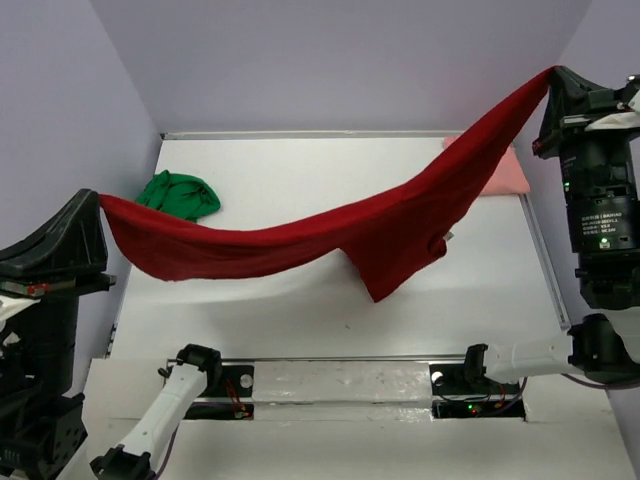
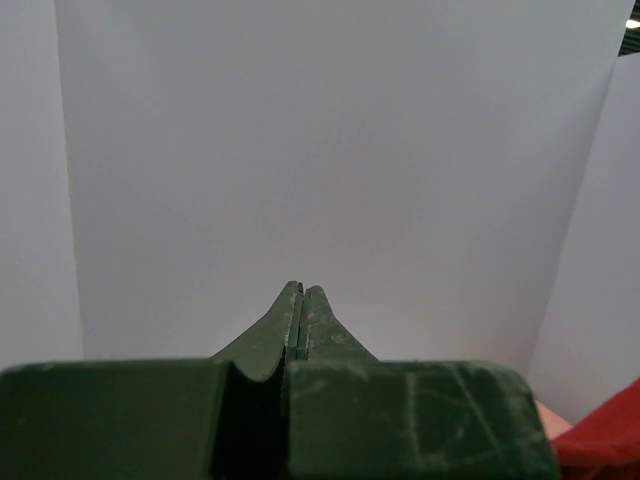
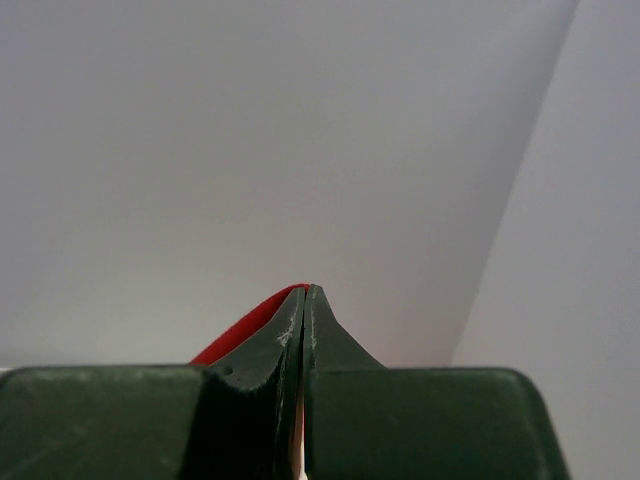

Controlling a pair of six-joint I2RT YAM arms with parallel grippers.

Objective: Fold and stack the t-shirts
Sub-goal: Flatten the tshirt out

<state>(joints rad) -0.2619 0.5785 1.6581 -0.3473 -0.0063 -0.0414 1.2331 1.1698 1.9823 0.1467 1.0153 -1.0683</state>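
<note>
Three shirts are in sight, and I hold only one of them. The dark red shirt point(image 1: 330, 235) is strung in the air between my two claws. It sags in a long curve from above the table's left edge up to a high point over the far right corner. A loose flap of it droops lowest right of the middle. From above I cannot tell whether that flap touches the surface or hangs just clear of it.

The green shirt point(image 1: 178, 193) lies crumpled near the far left corner, just behind the red cloth's left end. The pink shirt point(image 1: 500, 170) lies flat at the far right corner, partly hidden behind the raised red cloth.

My left claw point(image 1: 98, 200) is pressed closed at the shirt's left end. Its own camera shows the fingers point(image 2: 318, 322) together with red cloth only low at the right. The pinch itself seems to sit at the very tips, as the overhead view suggests. My right claw point(image 1: 550, 78) is clamped on the other end, held higher, and red fabric shows beside its left finger point(image 3: 285, 335) in the wrist view.

Under all this lies the white table point(image 1: 300, 330), with pale lilac walls point(image 1: 330, 60) at its far and side edges.
</note>
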